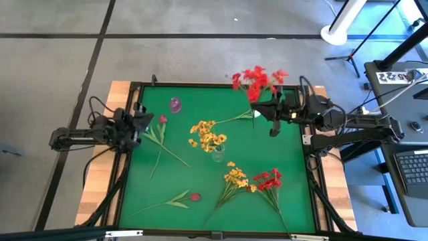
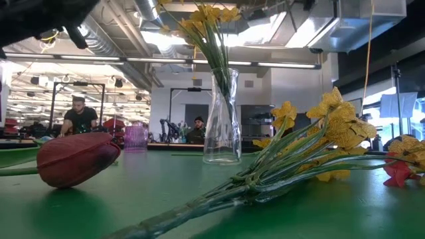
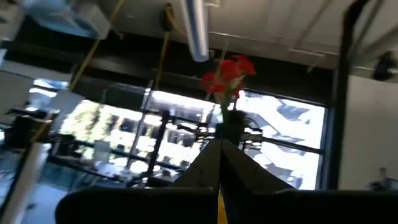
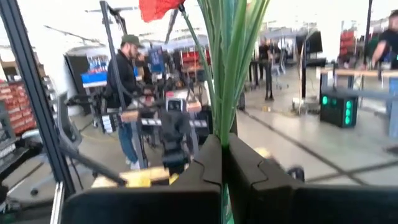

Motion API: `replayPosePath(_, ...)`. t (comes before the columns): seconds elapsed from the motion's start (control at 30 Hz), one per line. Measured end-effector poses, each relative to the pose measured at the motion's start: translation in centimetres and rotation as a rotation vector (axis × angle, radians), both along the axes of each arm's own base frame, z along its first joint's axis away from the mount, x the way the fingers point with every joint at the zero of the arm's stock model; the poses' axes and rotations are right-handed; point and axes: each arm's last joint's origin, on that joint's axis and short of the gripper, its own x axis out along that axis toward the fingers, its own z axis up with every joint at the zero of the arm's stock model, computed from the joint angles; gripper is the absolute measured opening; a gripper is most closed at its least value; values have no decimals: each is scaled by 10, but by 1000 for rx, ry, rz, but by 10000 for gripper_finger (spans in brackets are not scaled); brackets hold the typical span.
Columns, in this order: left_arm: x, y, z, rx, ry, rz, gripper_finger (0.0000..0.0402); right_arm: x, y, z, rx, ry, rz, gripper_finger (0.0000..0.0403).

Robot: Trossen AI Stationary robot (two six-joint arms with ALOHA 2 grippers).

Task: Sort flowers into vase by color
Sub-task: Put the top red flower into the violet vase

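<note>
2 red bunches are in the scene. The red bunch (image 1: 257,82) at the far edge of the desk (image 1: 154,181) is lifted, and the right pincer (image 1: 257,110) is closed on its green stems; in the right wrist view the stems (image 4: 231,68) rise straight from between the shut fingers (image 4: 205,168). The other red bunch (image 1: 269,181) lies flat near the front right part of the green mat, just beside a yellow bunch (image 1: 234,177) that also lies there. 1 more yellow bunch (image 1: 207,134) stands in the clear vase (image 1: 218,154) near the middle; the low view shows its stems inside the glass (image 2: 221,119). 1 dark red bud (image 1: 162,119) with a long stem lies on the left part of the mat, and 1 more bud (image 1: 194,197) lies near the front left. A small purple vase (image 1: 175,104) stands at the far left part of the mat.

The left pincer (image 1: 142,120) is at the left edge of the desk, fully closed and holding nothing. In the low view, 2 people (image 2: 80,118) are seen in the room behind.
</note>
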Motion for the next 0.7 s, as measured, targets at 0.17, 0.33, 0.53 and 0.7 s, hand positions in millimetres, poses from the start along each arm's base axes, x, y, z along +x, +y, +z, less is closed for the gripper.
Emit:
replayPosePath(0.17, 15, 1, 37, -35, 121, 6, 0, 15, -2, 8, -39, 14, -54, 1)
replayPosePath(0.33, 49, 3, 85, -41, 255, 14, 0, 46, -5, 4, -83, 74, -75, 1)
replayPosePath(0.53, 103, 10, 129, -29, 347, 160, 0, 81, -7, 6, -114, 118, -58, 1)
replayPosePath(0.7, 143, 12, 150, -24, 385, 159, 0, 96, -8, 13, -139, 117, -37, 1)
